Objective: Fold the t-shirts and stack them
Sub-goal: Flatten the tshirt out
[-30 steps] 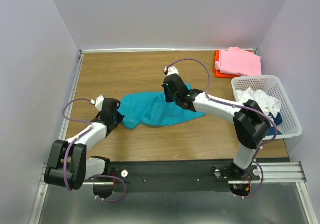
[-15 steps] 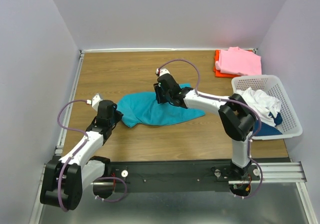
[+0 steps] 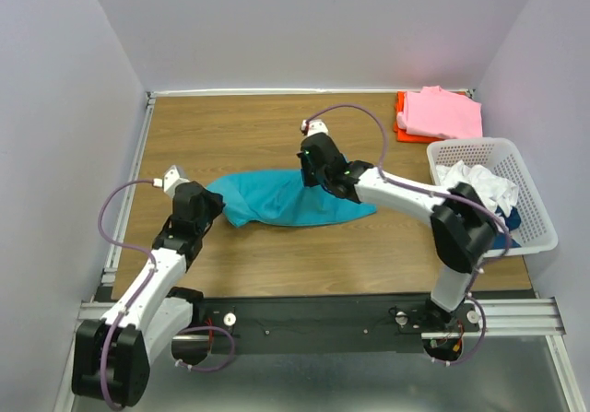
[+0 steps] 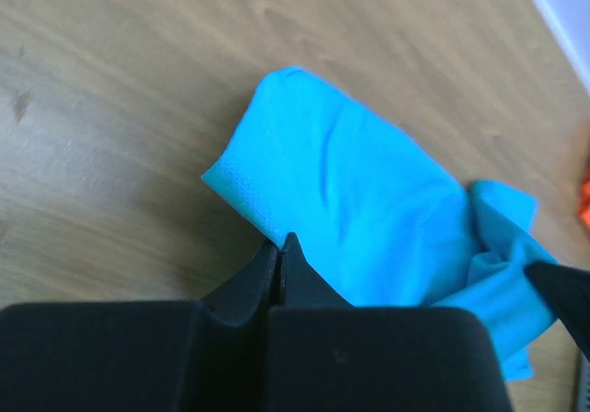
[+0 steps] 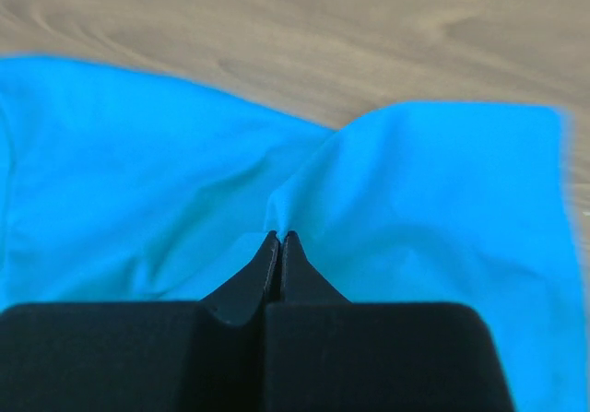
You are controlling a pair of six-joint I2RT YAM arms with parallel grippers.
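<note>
Both left tool (image 4: 279, 248) and right tool (image 5: 279, 240) pinch the rumpled teal t-shirt (image 3: 277, 202).

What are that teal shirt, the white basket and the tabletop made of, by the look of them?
The teal t-shirt: soft matte cloth; it wrinkles and folds. The basket: likely white plastic, a rigid lattice. The table: wood-grain surface, perhaps laminate.

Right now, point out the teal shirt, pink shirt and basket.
teal shirt (image 3: 277, 200), top external view, middle of the cloth
pink shirt (image 3: 442, 114), top external view, its top face
basket (image 3: 470, 143), top external view, far rim
</note>
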